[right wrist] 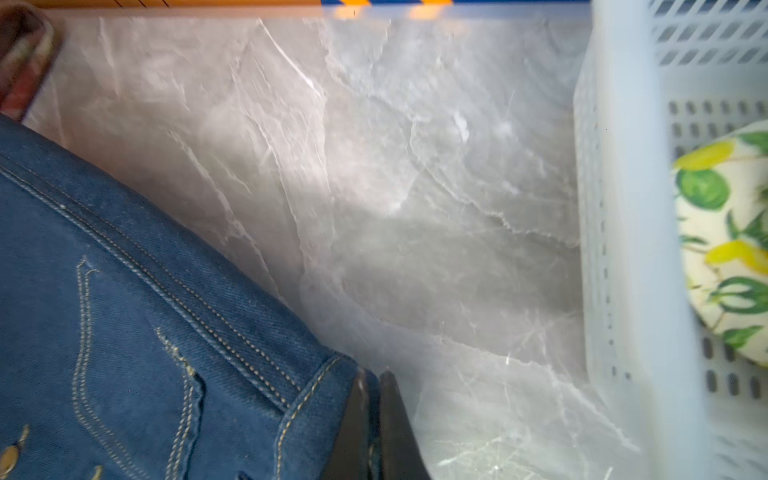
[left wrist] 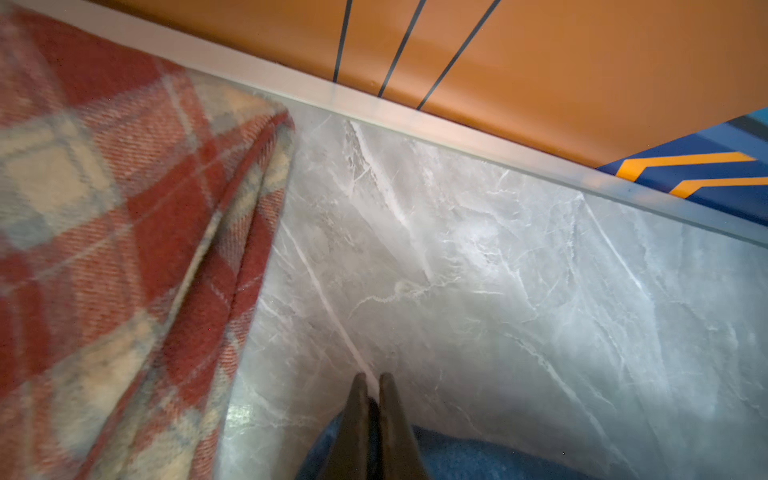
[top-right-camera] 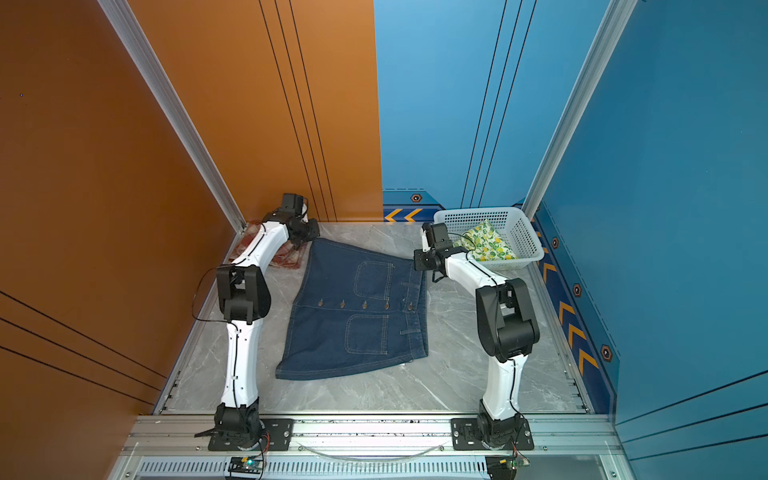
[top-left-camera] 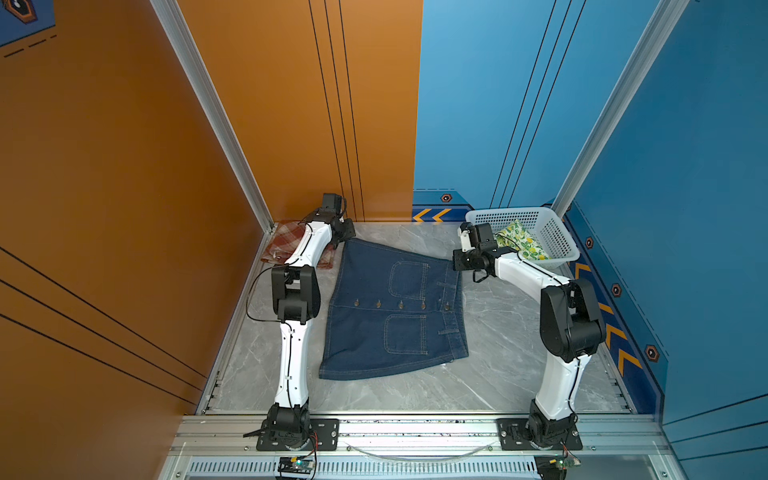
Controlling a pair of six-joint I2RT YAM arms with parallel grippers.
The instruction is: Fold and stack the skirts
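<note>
Marble tabletop [top-left-camera: 503, 340]; denim skirt [top-left-camera: 395, 320] in right hand [right wrist: 372, 379]

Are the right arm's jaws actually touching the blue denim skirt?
Touching. The right wrist view shows the right gripper shut on the denim skirt at its waistband corner, blue cloth pinched between the jaws.

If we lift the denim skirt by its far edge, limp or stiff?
Probably limp but with body: the denim skirt lies flat, barely wrinkled. Likely heavyish for cloth: thick seams, buttons. Its coarse weave should hold in the right gripper at the waistband corner.
</note>
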